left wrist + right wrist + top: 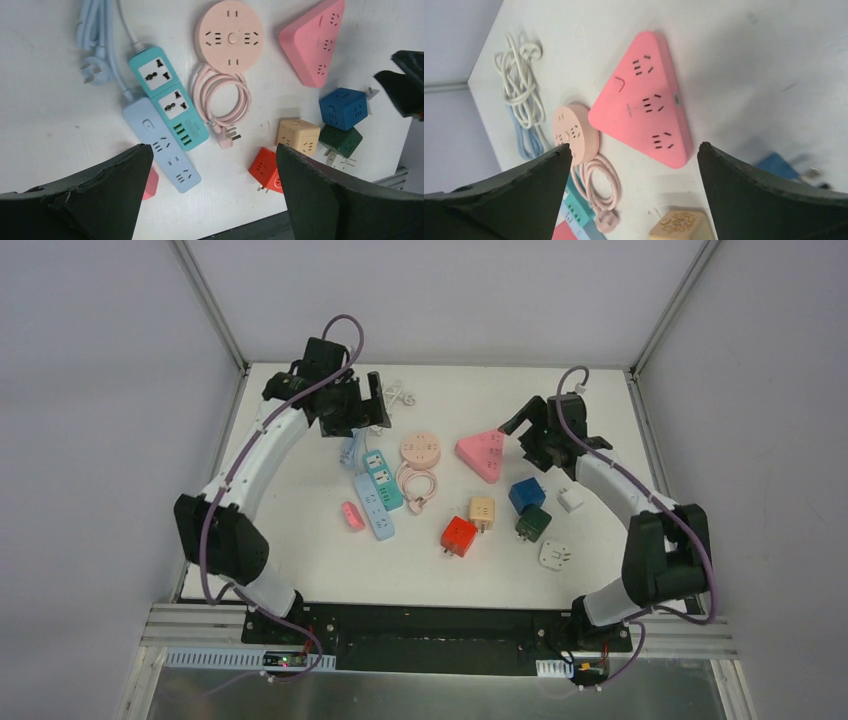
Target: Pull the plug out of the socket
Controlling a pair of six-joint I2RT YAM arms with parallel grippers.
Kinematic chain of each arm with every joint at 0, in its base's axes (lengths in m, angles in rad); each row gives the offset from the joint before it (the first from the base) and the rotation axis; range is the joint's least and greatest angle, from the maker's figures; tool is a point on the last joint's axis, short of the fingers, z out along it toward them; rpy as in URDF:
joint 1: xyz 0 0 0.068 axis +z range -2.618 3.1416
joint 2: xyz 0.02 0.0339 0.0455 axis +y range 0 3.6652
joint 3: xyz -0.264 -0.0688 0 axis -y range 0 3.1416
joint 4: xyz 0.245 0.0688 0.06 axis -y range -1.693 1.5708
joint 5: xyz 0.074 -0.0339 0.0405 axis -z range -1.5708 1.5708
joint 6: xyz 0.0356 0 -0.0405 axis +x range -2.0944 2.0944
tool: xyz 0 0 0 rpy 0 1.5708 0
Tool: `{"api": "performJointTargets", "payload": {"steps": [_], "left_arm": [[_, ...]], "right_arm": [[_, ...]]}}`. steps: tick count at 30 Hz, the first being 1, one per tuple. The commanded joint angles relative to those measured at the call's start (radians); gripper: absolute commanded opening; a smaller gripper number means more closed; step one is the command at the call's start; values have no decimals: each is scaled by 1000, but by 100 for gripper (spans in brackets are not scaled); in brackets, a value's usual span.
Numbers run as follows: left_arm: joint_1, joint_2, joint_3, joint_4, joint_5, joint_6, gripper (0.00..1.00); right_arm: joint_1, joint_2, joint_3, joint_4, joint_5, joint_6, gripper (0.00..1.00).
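Several sockets lie mid-table. A dark green cube adapter [533,524] rests against a blue cube adapter [526,494]; I cannot tell whether they are plugged together. They also show in the left wrist view, blue cube [344,108] and green cube [341,140]. A pink triangular socket [644,107] has empty holes. The round peach socket [229,36] has its pink cord's plug [227,137] lying loose. My left gripper [212,150] is open, raised over the teal strip [169,97] and light blue strip [164,146]. My right gripper [634,150] is open, raised near the triangle.
A red cube [459,536], a beige cube [482,512], a small pink plug [352,515] and two white adapters [570,499] [554,556] lie around. A white cable bundle [397,395] and a blue cable [352,450] lie at the back. Enclosure walls stand on both sides.
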Motion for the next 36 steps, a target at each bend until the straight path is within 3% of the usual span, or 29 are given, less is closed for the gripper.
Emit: {"api": "performJointTargets", "payload": {"steps": [1,8,16,20,27,36], "left_arm": [[9,-202,-100,33,-145,63,99],[9,-464,-209,6,-291,116,99],[8,-800,-340,-9,-349,103,99],[7,-939,-355,-65,-446,94,99],[7,-1128,-338,-116,-571,108,99],[6,-1186,-295,-203,-631,79,99]], "right_arm": [[-7,-174,35,-173,296,-134,100],[-7,-441,55,-368,446,-182,100],[-7,-777,179,-640,691,-243,99],[-6,-902,269,-711,828,-321,99],[-7,-983,447,-755,949,-434,99],[-7,-1037,472,-755,949,-462,99]]}}
